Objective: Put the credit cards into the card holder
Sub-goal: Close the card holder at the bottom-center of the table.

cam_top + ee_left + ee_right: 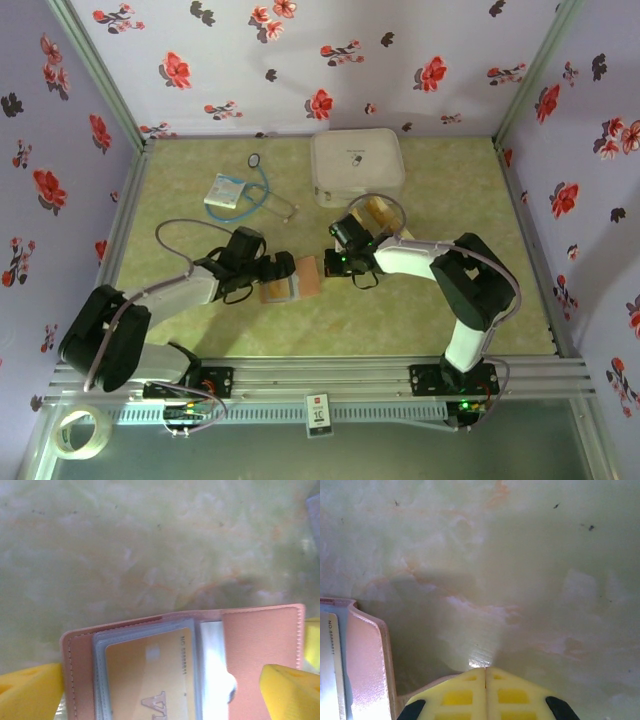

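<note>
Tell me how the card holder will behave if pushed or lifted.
The card holder lies open and thin, so it probably flops at its fold. Flat on the smooth table, it likely slides when pushed. Its sleeved card may slip out if tipped.

White case (357, 165), blue-white packet (224, 193) — tape roll (77, 432)

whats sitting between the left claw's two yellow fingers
The open card holder, with a golden credit card tucked in it, lies in the gap of the open left claw, seen in the left wrist view.
</note>
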Motion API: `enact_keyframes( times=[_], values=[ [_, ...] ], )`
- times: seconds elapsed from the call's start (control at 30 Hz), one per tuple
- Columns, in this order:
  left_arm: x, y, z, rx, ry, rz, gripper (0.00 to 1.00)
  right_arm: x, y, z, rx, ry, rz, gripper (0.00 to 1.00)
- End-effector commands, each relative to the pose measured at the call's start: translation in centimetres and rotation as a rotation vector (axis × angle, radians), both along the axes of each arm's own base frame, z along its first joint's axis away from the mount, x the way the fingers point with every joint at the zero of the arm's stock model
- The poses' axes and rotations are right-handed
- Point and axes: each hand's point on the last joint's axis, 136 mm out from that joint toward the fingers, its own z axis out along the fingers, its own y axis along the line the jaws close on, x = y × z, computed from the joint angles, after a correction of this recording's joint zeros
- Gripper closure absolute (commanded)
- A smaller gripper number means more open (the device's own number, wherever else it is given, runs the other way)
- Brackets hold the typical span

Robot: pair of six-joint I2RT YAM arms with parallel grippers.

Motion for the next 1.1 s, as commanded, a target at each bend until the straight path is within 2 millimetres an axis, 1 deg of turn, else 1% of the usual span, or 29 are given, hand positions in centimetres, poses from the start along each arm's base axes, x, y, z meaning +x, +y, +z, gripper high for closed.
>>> enact_keyframes(
  times=[0.0,0.07,0.17,0.27,0.33,0.4,0.5,0.57,0.6,0.7,0.83,0.93,1.07],
  values=[
    [0.8,-1.2,3.2,-0.074,-0.081,-0.027,0.00,0.0,1.0,0.2,0.024,0.011,0.000,1.00],
    [0.9,-1.4,4.0,-0.096,-0.094,-0.029,0.00,0.1,1.2,0.3,0.029,0.009,0.002,1.00],
    [0.9,-2.3,5.0,-0.139,-0.108,-0.036,0.00,0.3,1.4,0.4,0.034,0.009,0.003,1.00],
    [1.0,-3.7,5.7,-0.167,-0.118,-0.059,0.00,0.4,1.6,0.5,0.035,0.007,0.003,1.00],
    [0.9,-5.0,6.1,-0.188,-0.127,-0.079,0.00,0.7,1.7,0.7,0.037,0.004,0.001,1.00],
    [1.0,-6.0,6.2,-0.200,-0.128,-0.089,0.00,0.8,1.8,0.9,0.043,0.002,0.001,1.00],
    [1.2,-7.3,6.0,-0.215,-0.127,-0.097,0.00,1.2,1.7,1.5,0.046,-0.003,-0.002,0.84],
    [1.3,-8.0,5.7,-0.216,-0.127,-0.101,0.00,1.6,1.0,2.1,0.048,-0.015,-0.016,0.74],
    [1.3,-8.2,5.6,-0.214,-0.126,-0.101,0.00,1.8,0.5,2.3,0.046,-0.016,-0.024,0.70],
    [1.3,-8.6,4.6,-0.204,-0.112,-0.097,0.00,2.1,-1.2,3.1,0.031,-0.027,-0.047,0.64],
    [1.0,-8.5,2.8,-0.186,-0.092,-0.081,0.00,1.8,-3.2,3.6,0.019,-0.030,-0.074,0.63],
    [0.7,-8.2,0.9,-0.154,-0.067,-0.062,0.00,1.4,-3.7,3.9,0.029,-0.033,-0.086,0.63],
    [0.2,-7.2,-1.7,-0.084,-0.029,-0.013,0.00,0.8,-4.0,4.2,0.057,-0.032,-0.104,0.63]
  ],
)
